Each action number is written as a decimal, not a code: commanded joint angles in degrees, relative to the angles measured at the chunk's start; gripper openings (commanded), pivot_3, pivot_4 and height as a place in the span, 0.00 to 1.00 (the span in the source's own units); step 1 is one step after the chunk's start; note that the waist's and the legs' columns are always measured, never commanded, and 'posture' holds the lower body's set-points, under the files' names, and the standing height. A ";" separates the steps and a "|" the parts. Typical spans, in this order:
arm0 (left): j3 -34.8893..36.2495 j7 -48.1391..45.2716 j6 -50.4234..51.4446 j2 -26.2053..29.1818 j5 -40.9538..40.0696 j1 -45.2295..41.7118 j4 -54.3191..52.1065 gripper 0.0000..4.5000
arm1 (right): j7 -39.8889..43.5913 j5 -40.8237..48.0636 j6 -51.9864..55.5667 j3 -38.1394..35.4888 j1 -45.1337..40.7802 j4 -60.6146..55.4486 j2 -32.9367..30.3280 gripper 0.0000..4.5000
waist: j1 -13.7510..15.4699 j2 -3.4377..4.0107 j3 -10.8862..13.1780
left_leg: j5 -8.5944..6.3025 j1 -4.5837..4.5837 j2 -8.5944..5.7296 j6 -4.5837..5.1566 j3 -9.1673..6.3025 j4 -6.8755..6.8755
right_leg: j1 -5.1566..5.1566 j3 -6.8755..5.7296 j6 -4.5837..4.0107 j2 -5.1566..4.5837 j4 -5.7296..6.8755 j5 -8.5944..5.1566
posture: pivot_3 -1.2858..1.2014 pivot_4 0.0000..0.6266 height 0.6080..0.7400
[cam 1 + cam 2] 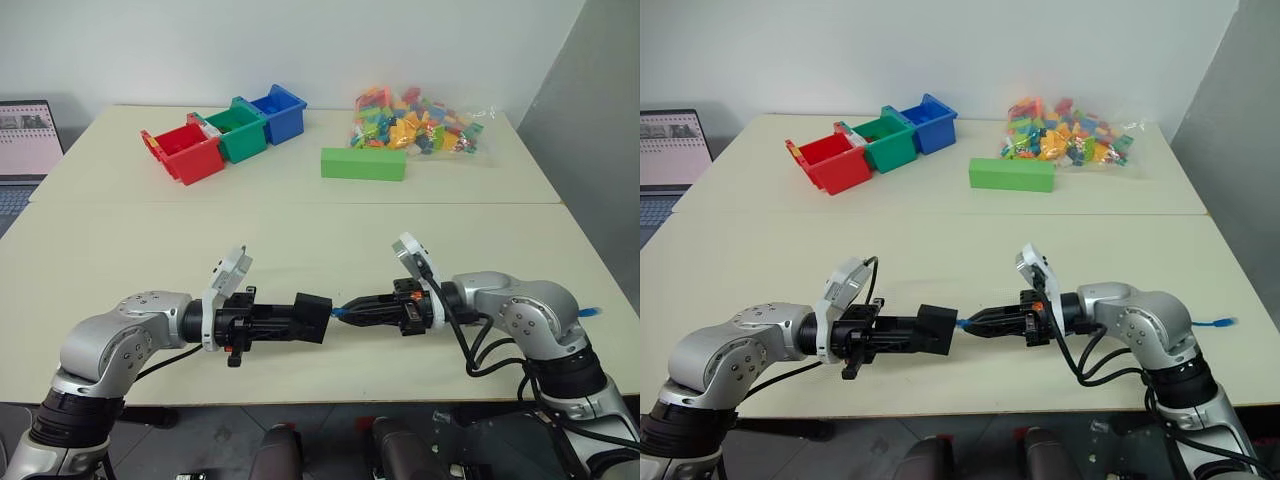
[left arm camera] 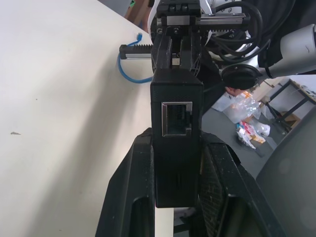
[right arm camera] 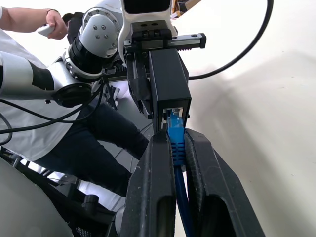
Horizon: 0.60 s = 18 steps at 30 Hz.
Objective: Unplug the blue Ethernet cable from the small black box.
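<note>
The small black box point(image 1: 314, 317) hangs above the table's front edge with my left gripper point(image 1: 305, 319) shut on it. In the left wrist view the box point(image 2: 176, 148) shows an empty port on the side facing the camera. My right gripper point(image 1: 347, 312) meets it from the opposite side, shut on the plug of the blue Ethernet cable point(image 3: 176, 139). The plug's tip sits at the mouth of the box's point(image 3: 169, 84) far port; I cannot tell whether it is seated. The cable's other end point(image 1: 590, 312) lies at the table's right edge.
Red point(image 1: 188, 152), green point(image 1: 238, 133) and blue point(image 1: 280, 113) bins stand at the back left. A green block point(image 1: 363, 164) and a bag of coloured bricks point(image 1: 420, 125) lie at the back right. A laptop point(image 1: 25, 140) is far left. A person's hand point(image 3: 52, 24) shows behind.
</note>
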 commanded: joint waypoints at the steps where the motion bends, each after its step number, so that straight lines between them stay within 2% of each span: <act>1: 3.79 0.84 -0.90 1.79 0.56 0.84 1.13 0.18 | -1.71 2.30 1.77 -4.69 1.17 -1.89 -1.81 0.01 | 0.00 0.00 0.00 | 0.00 -0.01 0.00 0.00 -0.01 0.00 | 0.00 0.00 0.00 0.00 0.00 0.00 | 0.52 0.24 1.00; 5: 1.70 -0.31 -2.48 1.88 1.94 1.12 0.52 0.18 | -3.21 4.36 2.22 -4.68 0.60 -3.29 -0.73 0.01 | 0.00 0.00 0.00 | 0.00 -0.01 0.00 0.00 0.00 -0.01 | 0.00 0.01 0.00 0.00 -0.01 0.00 | 0.52 0.24 1.00; 7: 0.89 -1.12 -3.13 2.04 2.32 1.15 0.34 0.18 | -4.25 4.87 2.21 -4.91 0.41 -3.63 -0.19 0.16 | 0.00 0.00 0.00 | 0.00 0.00 0.00 0.00 -0.01 -0.01 | 0.00 0.02 0.00 0.00 -0.01 0.00 | 0.52 0.24 1.00; 16: 0.85 -3.03 -3.88 0.55 1.27 1.24 1.00 0.18 | -5.84 7.20 2.62 -7.84 0.29 -4.64 0.25 0.60 | 0.00 0.00 0.00 | 0.00 -0.02 0.00 0.00 0.01 -0.02 | -0.01 0.01 -0.01 0.00 -0.04 -0.01 | 0.52 0.24 1.00; 18: 1.96 -2.59 -2.65 -0.84 -0.72 0.63 1.84 0.18 | -8.32 6.01 0.82 -8.45 1.45 -4.66 1.62 0.68 | 0.01 0.00 0.00 | 0.00 -0.02 0.00 0.00 0.01 -0.02 | -0.01 0.00 -0.01 0.00 -0.04 -0.01 | 0.52 0.24 1.00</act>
